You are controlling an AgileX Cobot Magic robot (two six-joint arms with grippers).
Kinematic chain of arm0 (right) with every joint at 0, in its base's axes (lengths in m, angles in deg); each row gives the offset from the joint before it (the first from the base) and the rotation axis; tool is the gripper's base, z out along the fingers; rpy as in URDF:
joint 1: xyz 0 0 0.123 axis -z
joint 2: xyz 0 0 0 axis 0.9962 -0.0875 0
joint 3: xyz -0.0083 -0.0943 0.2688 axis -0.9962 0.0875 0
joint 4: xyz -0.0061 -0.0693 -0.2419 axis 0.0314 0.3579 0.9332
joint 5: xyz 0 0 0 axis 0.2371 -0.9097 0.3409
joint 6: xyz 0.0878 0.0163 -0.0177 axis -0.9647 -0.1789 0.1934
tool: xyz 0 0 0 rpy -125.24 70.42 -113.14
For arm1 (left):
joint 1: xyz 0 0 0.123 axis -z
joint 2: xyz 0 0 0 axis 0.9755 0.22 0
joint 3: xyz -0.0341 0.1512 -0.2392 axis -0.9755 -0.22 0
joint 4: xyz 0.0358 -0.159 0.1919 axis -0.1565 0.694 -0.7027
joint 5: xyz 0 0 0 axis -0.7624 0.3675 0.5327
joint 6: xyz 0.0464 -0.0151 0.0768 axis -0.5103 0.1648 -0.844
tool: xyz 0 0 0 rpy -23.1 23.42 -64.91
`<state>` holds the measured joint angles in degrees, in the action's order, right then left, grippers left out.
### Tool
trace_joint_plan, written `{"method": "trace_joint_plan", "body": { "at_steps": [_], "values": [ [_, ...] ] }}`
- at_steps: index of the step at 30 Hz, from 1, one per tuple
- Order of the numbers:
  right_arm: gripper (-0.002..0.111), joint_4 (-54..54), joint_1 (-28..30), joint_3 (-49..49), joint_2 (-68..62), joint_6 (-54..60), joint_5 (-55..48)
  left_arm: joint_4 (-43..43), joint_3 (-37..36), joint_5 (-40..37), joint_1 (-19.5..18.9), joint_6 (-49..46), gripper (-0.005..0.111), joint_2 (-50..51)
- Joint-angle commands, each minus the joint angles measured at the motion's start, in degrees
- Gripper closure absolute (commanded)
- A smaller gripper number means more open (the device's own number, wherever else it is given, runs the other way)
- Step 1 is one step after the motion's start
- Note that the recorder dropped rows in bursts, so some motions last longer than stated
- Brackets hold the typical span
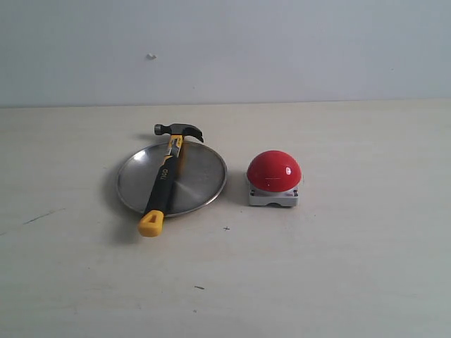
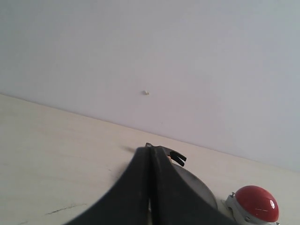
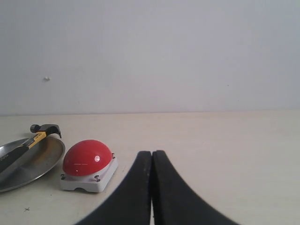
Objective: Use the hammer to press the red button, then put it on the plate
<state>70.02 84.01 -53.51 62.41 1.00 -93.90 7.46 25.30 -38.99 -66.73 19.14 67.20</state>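
Note:
The hammer lies across the silver plate, dark head past the far rim, yellow butt end over the near rim. To the plate's right sits the red button on its grey-white base. Neither gripper shows in the exterior view. In the left wrist view my left gripper is shut with nothing in it; beyond it show the hammer's claw, the plate and the red button. My right gripper is shut and empty, well back from the red button, with the plate and hammer beyond.
A pale tabletop runs to a plain white wall behind. A small mark sits on the wall. Faint scuffs mark the table left of the plate.

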Motion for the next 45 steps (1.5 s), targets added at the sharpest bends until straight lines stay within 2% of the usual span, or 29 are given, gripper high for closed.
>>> {"method": "trace_joint_plan", "body": {
  "at_steps": [1, 4, 9, 11, 16, 22, 24, 45],
  "values": [
    [0.108, 0.0, 0.3, 0.3, 0.4, 0.1, 0.1, -1.8, -0.1, 0.9, 0.0, 0.0, 0.107, -0.5],
    [0.108, 0.0, 0.3, 0.3, 0.4, 0.1, 0.1, -11.8, -0.1, 0.4, -0.1, 7.0, 0.107, -0.5],
    [0.108, 0.0, 0.3, 0.3, 0.4, 0.1, 0.1, -39.5, -0.1, 1.4, -0.2, 30.0, 0.107, -0.5],
    [0.108, 0.0, 0.3, 0.3, 0.4, 0.1, 0.1, -45.6, -0.1, 1.4, -0.2, 33.2, 0.107, -0.5],
    [0.108, 0.0, 0.3, 0.3, 0.4, 0.1, 0.1, -49.6, -0.1, 0.9, -1.8, 33.2, 0.107, -0.5],
    [0.108, 0.0, 0.3, 0.3, 0.4, 0.1, 0.1, -52.3, -0.1, -0.6, -9.8, 32.4, 0.107, -0.5],
    [0.108, 0.0, 0.3, 0.3, 0.4, 0.1, 0.1, -53.0, -0.1, -0.7, -10.7, 32.7, 0.107, -0.5],
    [0.108, 0.0, 0.3, 0.3, 0.4, 0.1, 0.1, -53.0, -0.1, -1.8, -10.8, 32.6, 0.107, -0.4]
  ]
}}
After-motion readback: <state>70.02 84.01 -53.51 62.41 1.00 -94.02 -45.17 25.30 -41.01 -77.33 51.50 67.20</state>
